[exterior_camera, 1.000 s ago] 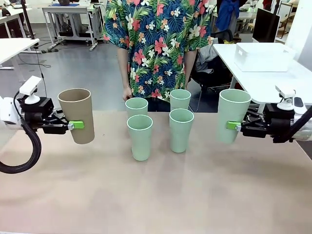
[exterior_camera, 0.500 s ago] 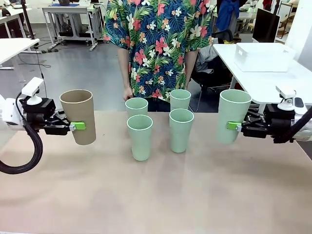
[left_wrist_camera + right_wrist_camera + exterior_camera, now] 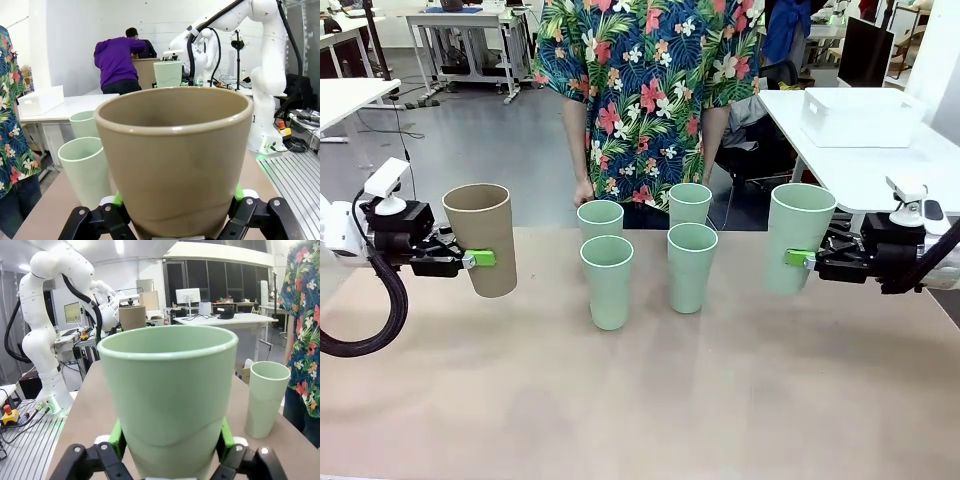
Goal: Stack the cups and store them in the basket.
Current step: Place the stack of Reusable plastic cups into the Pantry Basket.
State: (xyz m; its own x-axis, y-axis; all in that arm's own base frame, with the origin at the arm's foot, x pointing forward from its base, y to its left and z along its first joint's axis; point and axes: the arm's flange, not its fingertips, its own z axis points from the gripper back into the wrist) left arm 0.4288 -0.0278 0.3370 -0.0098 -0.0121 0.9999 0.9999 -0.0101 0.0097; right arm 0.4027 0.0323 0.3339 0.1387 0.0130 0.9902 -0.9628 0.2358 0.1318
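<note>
Above the tan table (image 3: 640,400), left tool (image 3: 483,258) clamps brown cup (image 3: 479,222), right tool (image 3: 796,258) mint cup (image 3: 798,222).

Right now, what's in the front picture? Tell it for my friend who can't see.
The left gripper holds a tan cup and the right gripper holds a mint green cup, one at each side. Four mint cups stand between them on the table, a person in a flowery shirt behind.

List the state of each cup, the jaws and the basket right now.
tan cup: clamped in left jaws, off the table.
held green cup: clamped in right jaws, off the table.
four green cups: standing on table, unstacked.
basket: on side table, untouched.
</note>
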